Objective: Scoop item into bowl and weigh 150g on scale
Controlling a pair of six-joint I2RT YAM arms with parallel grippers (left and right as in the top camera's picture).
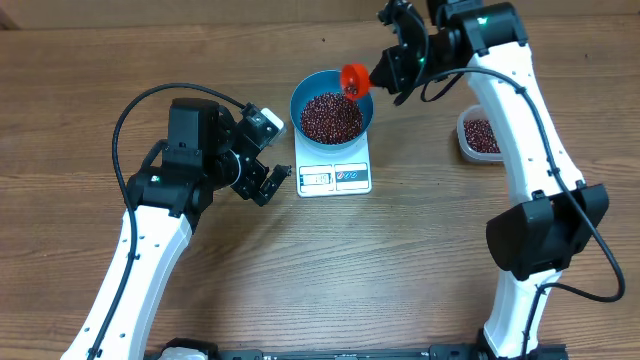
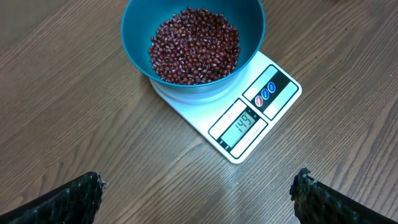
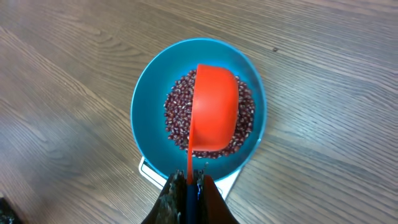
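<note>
Blue bowl (image 3: 146, 93) beneath red scoop (image 3: 214, 106) in right jaws

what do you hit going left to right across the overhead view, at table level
left gripper → scale with the blue bowl of beans on it → clear tub. The red scoop overlaps the bowl's right rim, so it is left out.

A brown wood-grain table (image 1: 420, 270) spans the whole view. Directly on it, around the middle and a little toward the far side, lies a flat white scale (image 1: 335, 178), its display edge turned near. Well apart to its right, a small clear tub (image 1: 480, 136) rests on the wood.
</note>
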